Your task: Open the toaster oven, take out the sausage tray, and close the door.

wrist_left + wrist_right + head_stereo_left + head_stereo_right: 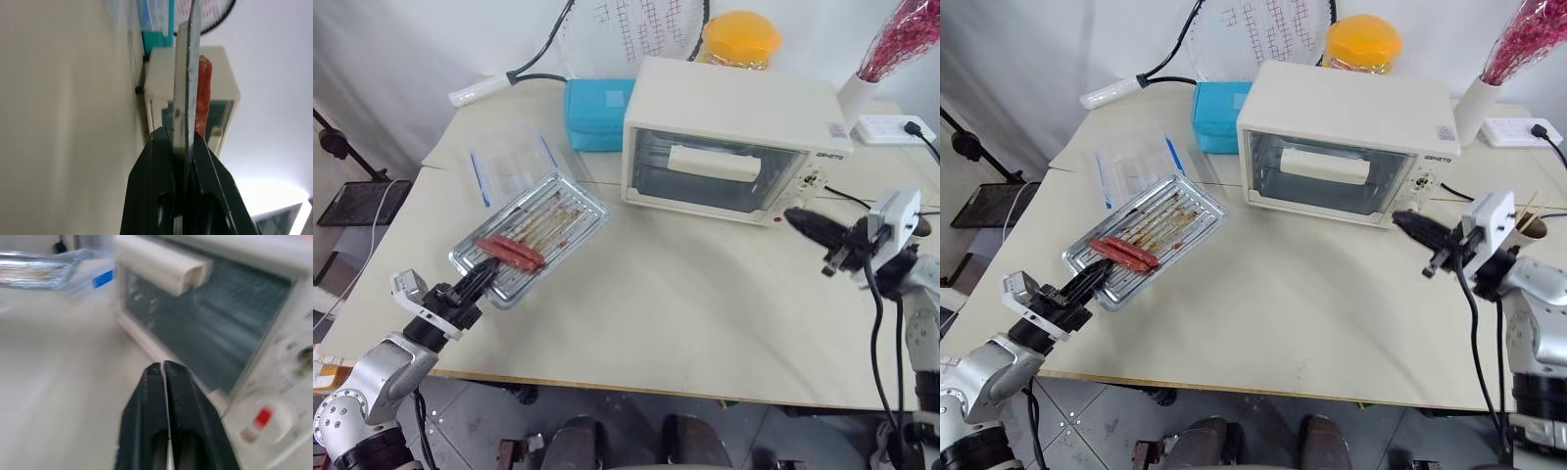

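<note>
The worktop (705, 323) was a pale cream slab, bare across its middle, with a grey floor below its near edge and a white wall behind. At the upper centre of the frame stood the toaster oven (734, 108), its door (715, 171) shut, the long cream handle (713, 162) lying across the dark glass, the knobs and a red button at its right end. Just left of it sat a blue box (597, 113), and behind it an orange-lidded jar (740, 37) and a racket (636, 29) leaning at the wall. A white vase (854, 98) with red sprigs and a power strip (891, 128) occupied the upper right corner.

The sausage tray (533, 235) was out of the oven — at the left of the frame, tilted, with two red sausages (512, 251) near its lower end. The left claw (481, 280) pinched the tray's near rim; the wrist view showed the metal edge clamped between the black fingers (156, 186). Beyond the tray lay a clear plastic container (514, 166) with blue clips.

The right claw (800, 221) hung at the right of the frame, just in front of the oven's control end, its fingers (146, 411) pressed together on nothing — apart from the door.
</note>
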You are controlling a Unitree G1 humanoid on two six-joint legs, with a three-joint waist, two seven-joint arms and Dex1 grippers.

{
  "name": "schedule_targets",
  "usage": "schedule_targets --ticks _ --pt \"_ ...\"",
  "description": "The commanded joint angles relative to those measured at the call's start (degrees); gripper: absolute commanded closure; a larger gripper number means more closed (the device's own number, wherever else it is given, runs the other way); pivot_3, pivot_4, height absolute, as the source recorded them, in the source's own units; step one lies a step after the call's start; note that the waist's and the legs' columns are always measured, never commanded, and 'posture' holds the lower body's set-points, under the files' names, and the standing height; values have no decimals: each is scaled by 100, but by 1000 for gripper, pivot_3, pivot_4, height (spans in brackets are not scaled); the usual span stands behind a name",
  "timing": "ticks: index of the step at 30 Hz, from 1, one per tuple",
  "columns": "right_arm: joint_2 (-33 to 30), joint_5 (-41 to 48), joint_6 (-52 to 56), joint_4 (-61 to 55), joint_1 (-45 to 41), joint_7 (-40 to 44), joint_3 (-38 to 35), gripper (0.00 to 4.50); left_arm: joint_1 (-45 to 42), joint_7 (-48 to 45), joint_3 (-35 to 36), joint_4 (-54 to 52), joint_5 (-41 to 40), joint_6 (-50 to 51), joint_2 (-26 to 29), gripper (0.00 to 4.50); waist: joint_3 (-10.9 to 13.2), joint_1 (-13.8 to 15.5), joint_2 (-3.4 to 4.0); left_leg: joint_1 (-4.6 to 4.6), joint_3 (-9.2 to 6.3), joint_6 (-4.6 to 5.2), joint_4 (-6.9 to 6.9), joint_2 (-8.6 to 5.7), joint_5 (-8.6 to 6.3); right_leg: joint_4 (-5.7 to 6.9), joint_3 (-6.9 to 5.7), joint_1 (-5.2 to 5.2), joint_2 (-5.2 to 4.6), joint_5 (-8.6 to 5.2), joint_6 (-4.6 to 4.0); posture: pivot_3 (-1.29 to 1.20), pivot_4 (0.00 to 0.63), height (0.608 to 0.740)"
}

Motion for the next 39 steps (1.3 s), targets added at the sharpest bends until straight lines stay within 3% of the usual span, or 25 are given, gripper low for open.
schedule_targets --ticks 1,6,11,17,24,34,39 --pt "-148 -86 -327 -564 596 37 -702 3335 -276 -247 -679 160 -185 350 276 4500 0 9 0 1 0 0 -1 -1 0 -2 0 3 -1 0 0 0 150 740" --pt "-158 -193 -431 -1000 1754 166 -1456 1703 -1057 -239 -1937 575 -153 431 461 4500 -1 11 1 7 13 -1 -3 -4 0 -6 10 3 -1 4 7 0 150 740" --pt "-56 -347 -683 -1827 2992 555 -1724 120 -2281 -772 -2833 1431 862 730 338 4500 -1 55 0 8 23 -3 -15 -9 2 -15 4 0 9 5 10 0 150 740" --pt "386 -173 -527 -2478 3698 297 -1839 53 -3249 -1649 -3488 2229 2255 941 -148 4500 0 -3 -1 18 44 -2 -33 -7 4 -29 -1 -4 19 10 20 0 150 740" --pt "562 -177 -569 -2467 3907 189 -1819 53 -3791 -2641 -3937 2501 3698 1049 -686 4500 0 5 -1 15 46 -3 -33 -7 4 -36 3 -6 21 12 23 0 150 740" --pt "463 -245 -639 -2220 3705 183 -1767 0 -3732 -3250 -3693 2303 4824 1071 -696 1454 0 -5 -1 18 47 -3 -33 -2 5 -33 6 -7 21 12 23 0 150 740" --pt "423 -285 -640 -2107 3562 221 -1691 0 -3284 -3698 -3595 1403 5097 1075 -109 115 0 -26 0 19 44 -4 -33 2 5 -30 6 -7 20 12 23 0 150 740"
